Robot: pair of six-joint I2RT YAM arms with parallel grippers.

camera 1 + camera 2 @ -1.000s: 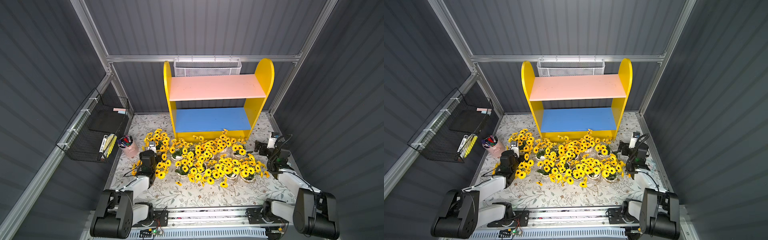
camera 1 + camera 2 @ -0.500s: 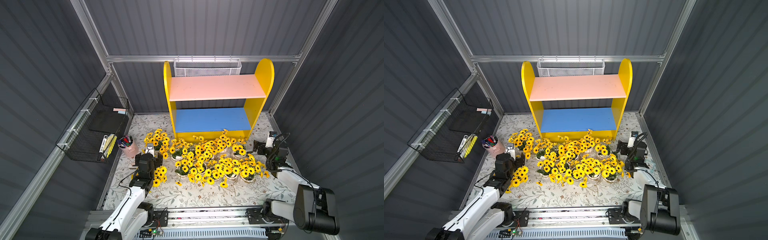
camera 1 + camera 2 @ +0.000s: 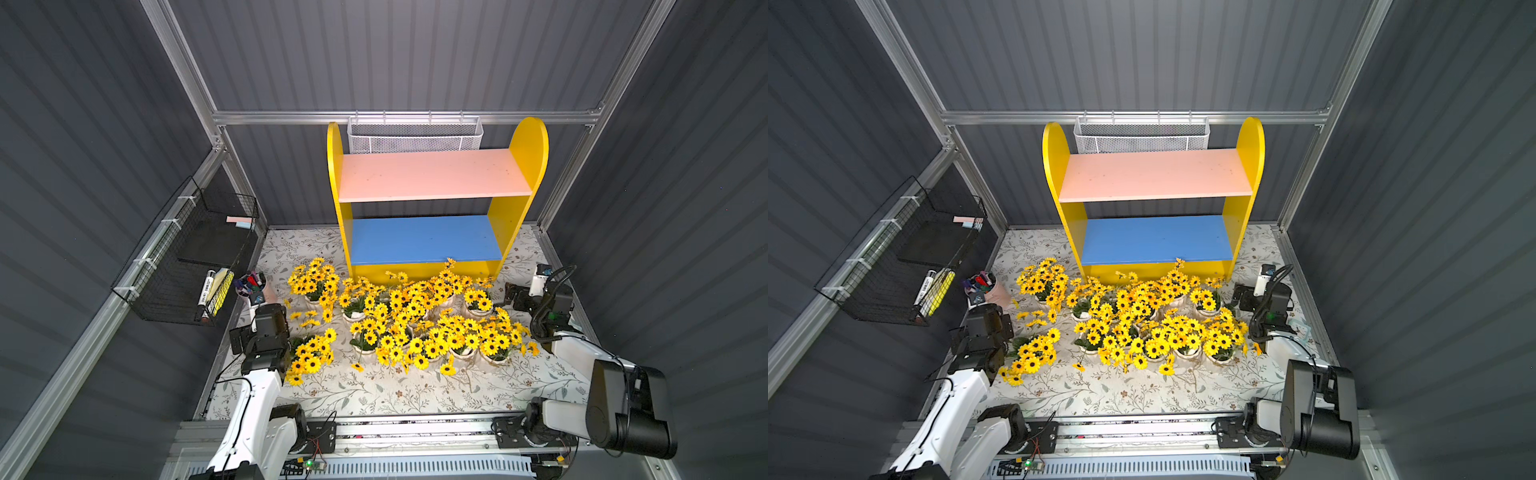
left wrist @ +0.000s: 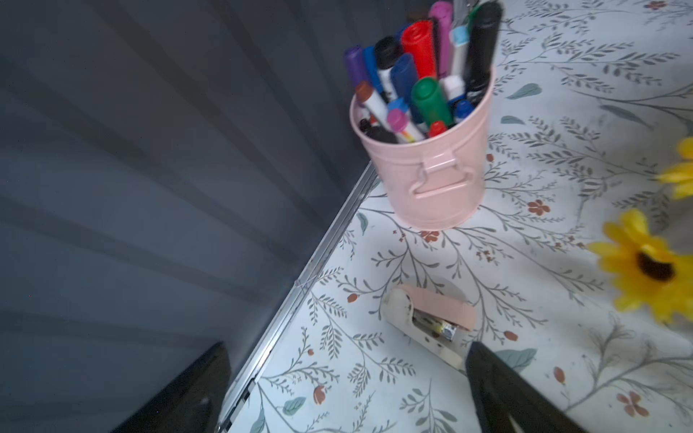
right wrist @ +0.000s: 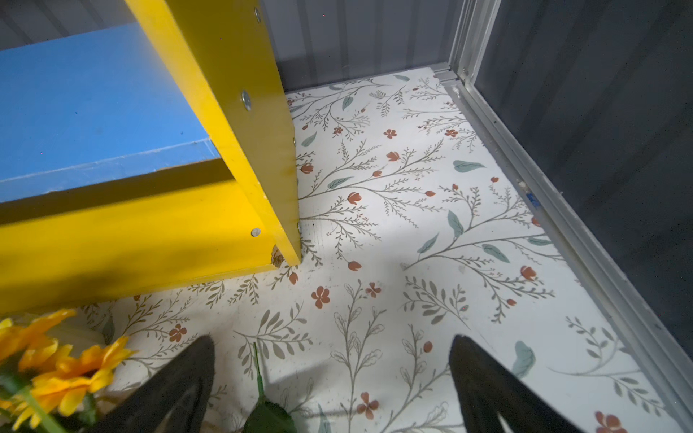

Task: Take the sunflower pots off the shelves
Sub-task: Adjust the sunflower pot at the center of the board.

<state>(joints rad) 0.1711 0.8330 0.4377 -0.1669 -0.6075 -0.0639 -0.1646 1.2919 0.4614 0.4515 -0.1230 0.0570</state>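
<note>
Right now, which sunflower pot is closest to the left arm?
The lone sunflower pot right beside the left arm, set apart from the main cluster.

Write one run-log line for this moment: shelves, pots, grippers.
yellow-sided shelf unit, pink board, blue board: bare | white sunflower pots: all on floral tabletop | left gripper: open, empty | right gripper: open, empty

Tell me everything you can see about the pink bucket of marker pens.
The pink bucket looks like painted metal, tapering downward, with a rolled rim and a handle folded flat on its side. It stands upright on the floral tabletop beside the wall, crammed with capped marker pens. In the left wrist view nothing else touches it.
</note>
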